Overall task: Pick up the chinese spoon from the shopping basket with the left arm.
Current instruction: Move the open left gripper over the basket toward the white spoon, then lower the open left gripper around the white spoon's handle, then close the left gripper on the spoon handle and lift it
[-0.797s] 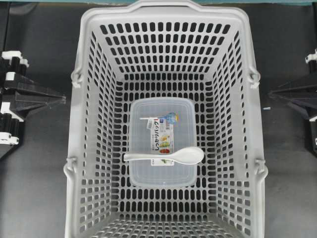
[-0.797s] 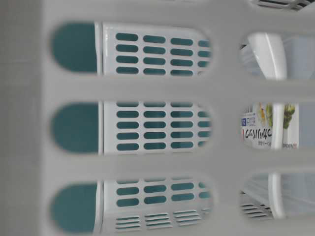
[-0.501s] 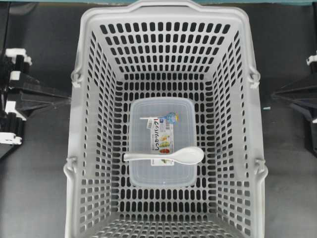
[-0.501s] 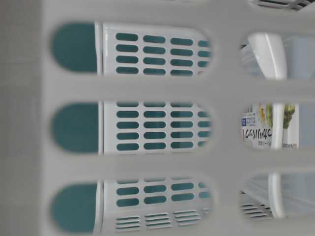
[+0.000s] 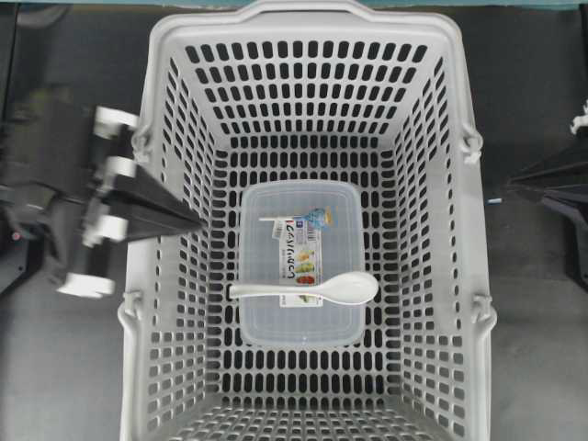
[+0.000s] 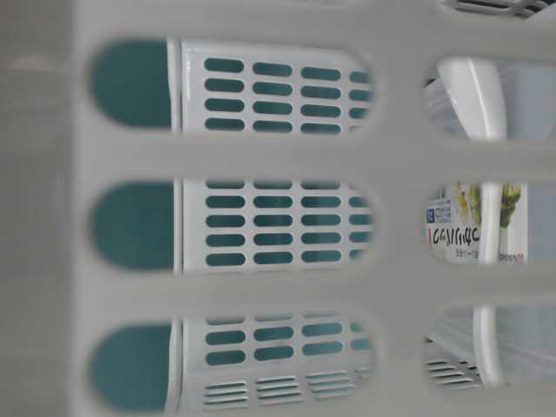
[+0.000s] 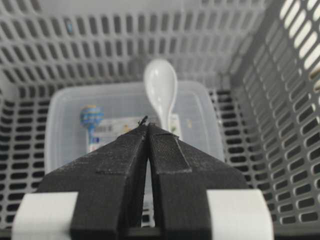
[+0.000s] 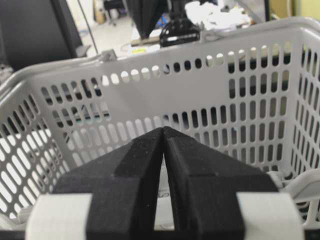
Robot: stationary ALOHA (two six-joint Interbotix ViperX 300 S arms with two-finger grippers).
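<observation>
Jaws pressed together on both grippers. Overhead: left gripper (image 5: 193, 223) tip over light-grey slotted plastic shopping basket's left inner wall; glossy white chinese spoon (image 5: 312, 289) lies on clear lidded container (image 5: 299, 202), mid-basket, open room around. Left wrist: spoon ahead. Right wrist: right gripper (image 8: 164, 131) outside basket wall.

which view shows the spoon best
Overhead: the whole spoon lies unobstructed across the container. Left wrist shows its bowl; the gripper hides the handle. Table-level gives slivers through slots. Right wrist shows none.
</observation>
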